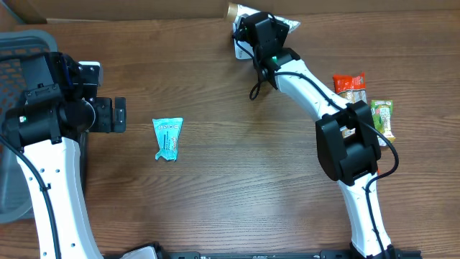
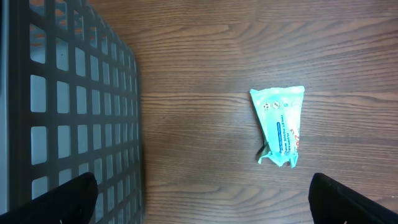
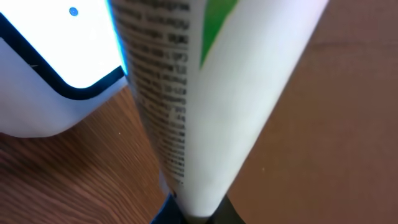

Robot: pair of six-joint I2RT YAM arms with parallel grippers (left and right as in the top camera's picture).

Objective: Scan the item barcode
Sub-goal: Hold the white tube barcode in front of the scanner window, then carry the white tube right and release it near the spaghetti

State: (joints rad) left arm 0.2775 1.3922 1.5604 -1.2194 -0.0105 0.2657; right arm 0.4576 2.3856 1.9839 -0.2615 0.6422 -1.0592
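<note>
My right gripper [image 3: 196, 214] is shut on the narrow end of a white packet [image 3: 205, 93] with black small print and a green patch. The packet stands up right in front of the wrist camera, beside a white scanner [image 3: 43, 68] with a black-edged face and a blue light. In the overhead view this gripper [image 1: 248, 29] is at the table's far edge. No barcode shows on the packet. My left gripper [image 2: 202, 205] hangs open over bare wood, with a teal packet [image 2: 281, 127] lying flat ahead of it, untouched.
A dark mesh basket [image 2: 62, 93] stands at the left, close beside the left arm. An orange snack pack [image 1: 350, 85] and a green one [image 1: 383, 115] lie at the right edge, next to the right arm's elbow. The teal packet [image 1: 167, 138] lies left of centre.
</note>
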